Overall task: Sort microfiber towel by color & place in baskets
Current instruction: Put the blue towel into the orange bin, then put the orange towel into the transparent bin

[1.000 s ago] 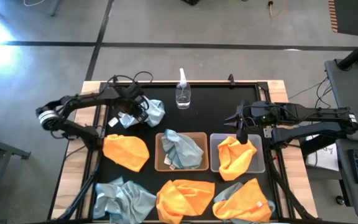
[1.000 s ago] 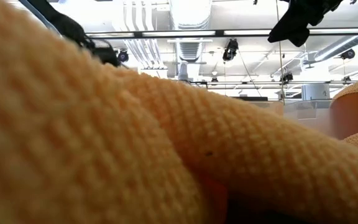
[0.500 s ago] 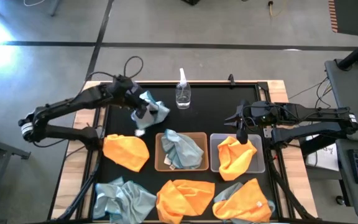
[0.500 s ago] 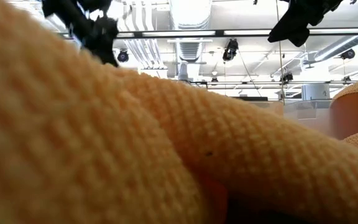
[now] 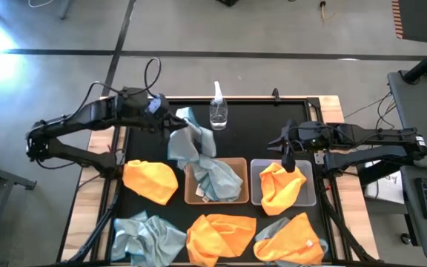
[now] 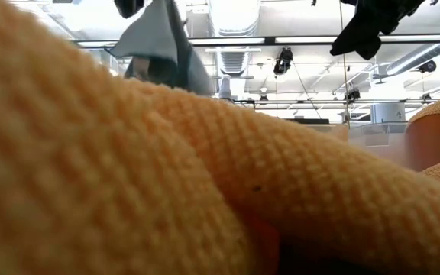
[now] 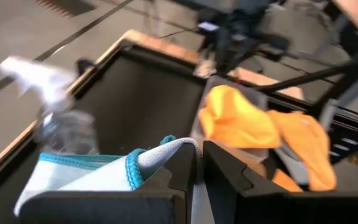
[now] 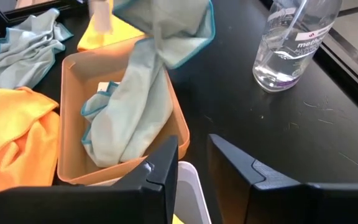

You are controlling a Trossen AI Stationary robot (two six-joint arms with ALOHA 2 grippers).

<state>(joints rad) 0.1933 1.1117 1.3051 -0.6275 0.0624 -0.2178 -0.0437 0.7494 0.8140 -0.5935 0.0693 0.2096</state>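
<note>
On the left side of the black-topped table (image 5: 258, 126), the left gripper (image 5: 170, 122) is raised and clamped on a corner of a pale blue-grey microfiber towel with a teal hem (image 5: 187, 141). The cloth hangs down from the fingers, and its lower end trails onto the rim of the tan-brown rectangular basket (image 5: 191, 194), which already holds another crumpled blue-grey cloth (image 5: 219, 180). In the left wrist view the teal-edged corner (image 7: 135, 165) sits pinched between the two dark fingers.

Below that arm a bright orange cloth (image 5: 150, 180) lies on the table, just beside the tan basket, and a blue-grey heap (image 5: 147, 236) sits at the near left edge. A small clear spray bottle (image 5: 218, 111) stands at the far edge, near the hanging towel (apart from it, as far as can be seen).

Along the near edge lie a spread orange cloth (image 5: 221, 236) and an orange cloth lying over a blue-grey one (image 5: 291, 239).

To the right, the translucent grey basket (image 5: 309, 194) holds a bunched orange cloth (image 5: 279, 187). The right gripper (image 5: 288, 162) hovers over its far edge, fingers slightly apart and holding nothing.
</note>
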